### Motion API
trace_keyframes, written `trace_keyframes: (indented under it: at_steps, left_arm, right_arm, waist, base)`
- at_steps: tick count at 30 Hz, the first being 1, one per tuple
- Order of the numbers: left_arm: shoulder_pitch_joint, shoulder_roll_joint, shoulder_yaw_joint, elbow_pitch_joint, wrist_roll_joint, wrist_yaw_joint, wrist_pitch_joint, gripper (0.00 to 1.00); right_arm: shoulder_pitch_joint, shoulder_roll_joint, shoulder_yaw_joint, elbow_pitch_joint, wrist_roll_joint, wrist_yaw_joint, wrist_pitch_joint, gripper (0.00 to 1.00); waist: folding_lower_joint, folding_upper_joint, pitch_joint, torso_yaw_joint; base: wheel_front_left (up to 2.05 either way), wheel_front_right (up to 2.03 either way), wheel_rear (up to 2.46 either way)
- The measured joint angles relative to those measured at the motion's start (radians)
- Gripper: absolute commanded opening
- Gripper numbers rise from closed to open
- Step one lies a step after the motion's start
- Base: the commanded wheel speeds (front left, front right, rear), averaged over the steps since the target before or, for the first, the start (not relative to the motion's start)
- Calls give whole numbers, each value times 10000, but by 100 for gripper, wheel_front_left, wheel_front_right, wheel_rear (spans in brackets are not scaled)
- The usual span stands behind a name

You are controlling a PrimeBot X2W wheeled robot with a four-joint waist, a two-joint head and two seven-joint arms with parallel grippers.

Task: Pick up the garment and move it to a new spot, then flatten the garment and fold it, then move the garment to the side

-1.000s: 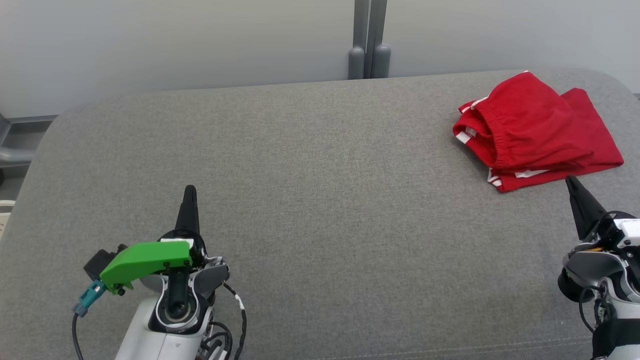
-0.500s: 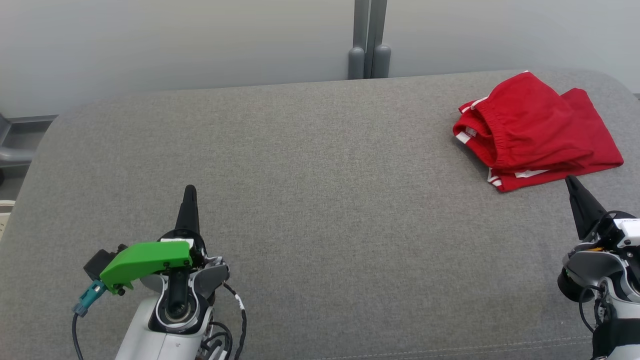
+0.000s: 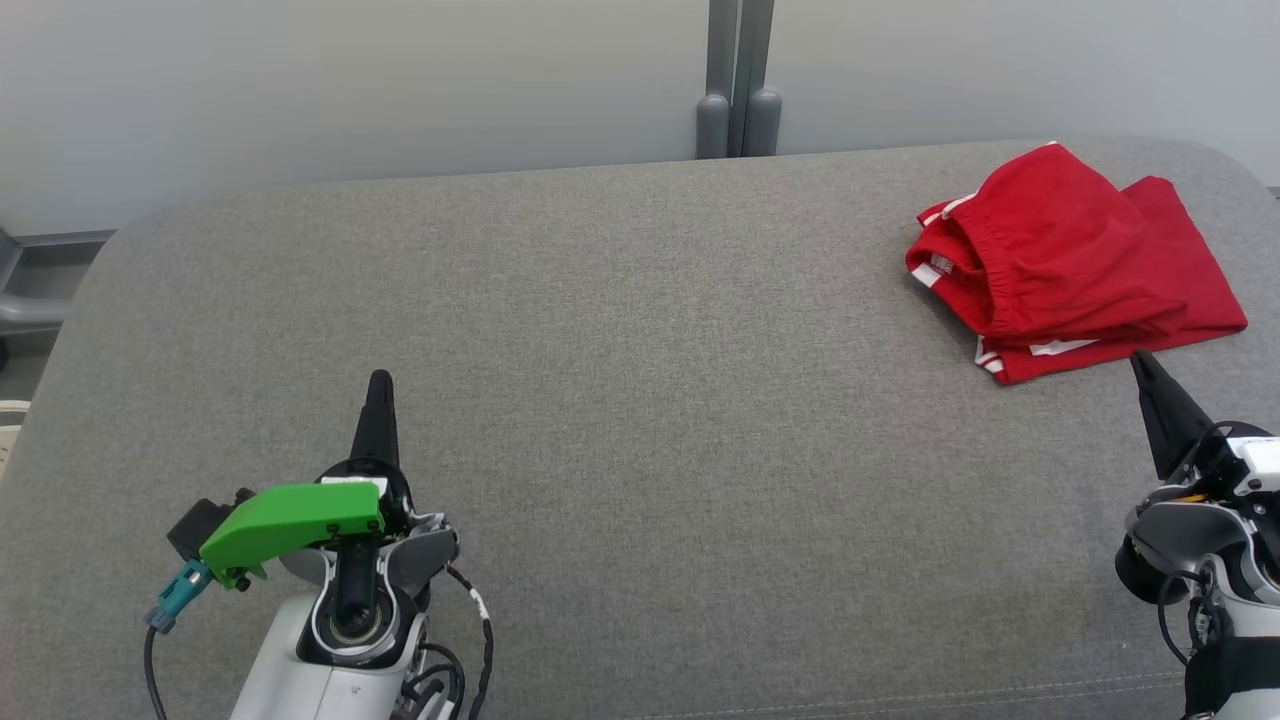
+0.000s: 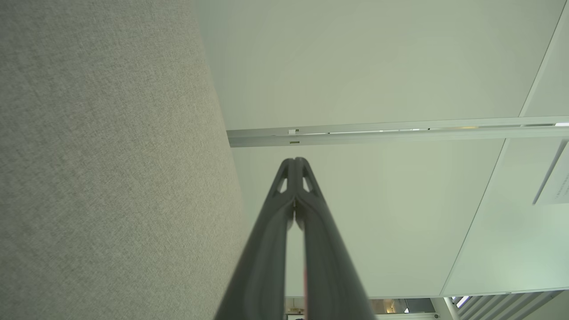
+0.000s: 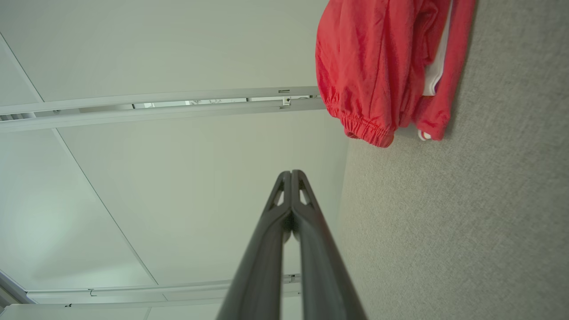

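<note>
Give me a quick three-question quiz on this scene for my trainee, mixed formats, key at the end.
1. True or false: the red garment lies at the far right of the grey surface.
2. The right gripper is: A) shut on the garment; B) shut, holding nothing; C) open above the garment.
3. Fill in: the left gripper is ____, its fingers pressed together.
Key: 1 true; 2 B; 3 shut.
</note>
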Motion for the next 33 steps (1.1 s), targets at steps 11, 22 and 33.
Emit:
trace_keyframes:
  at_steps: [11, 22, 33]
  left_arm:
    - [-1, 0, -2, 0, 2, 0, 0, 0]
    - [-1, 0, -2, 0, 0, 0, 0, 0]
    - [-1, 0, -2, 0, 0, 0, 0, 0]
  right_arm:
    - [0, -8, 13, 0, 12, 0, -6, 0]
    - [0, -12, 21, 0, 15, 0, -8, 0]
    - [0, -13, 33, 0, 25, 0, -21, 0]
  waist:
    - [0, 0, 0, 0]
    - [0, 0, 0, 0]
    - [0, 0, 0, 0]
  base:
    - [0, 0, 0]
    - [0, 0, 0]
    - [0, 0, 0]
